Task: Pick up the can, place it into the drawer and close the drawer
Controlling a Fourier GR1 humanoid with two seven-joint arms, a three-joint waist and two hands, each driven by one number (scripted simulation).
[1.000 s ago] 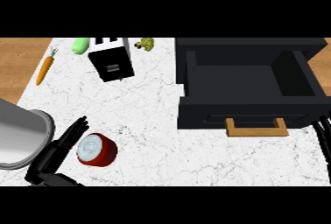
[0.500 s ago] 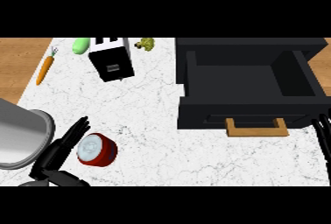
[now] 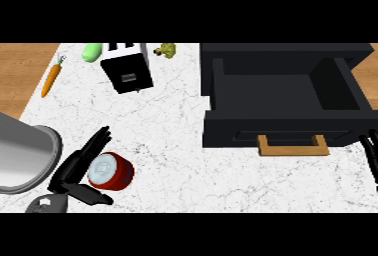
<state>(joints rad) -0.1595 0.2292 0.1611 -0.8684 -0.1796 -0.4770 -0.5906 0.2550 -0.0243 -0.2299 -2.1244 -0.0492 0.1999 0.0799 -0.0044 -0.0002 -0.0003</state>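
With the left hand (image 3: 77,167) spread open beside the red can (image 3: 111,171) at the bench's (image 3: 170,135) near-left, curl fingers and thumb round the can before lifting toward the open drawer (image 3: 284,95); the right hand's (image 3: 369,147) state cannot be told.

White marble desk (image 3: 170,130): can (image 3: 111,171) right beside the left hand (image 3: 77,167), toaster (image 3: 127,74), carrot (image 3: 50,79) and lime (image 3: 92,52) well beyond it, open drawer (image 3: 284,95) far right.
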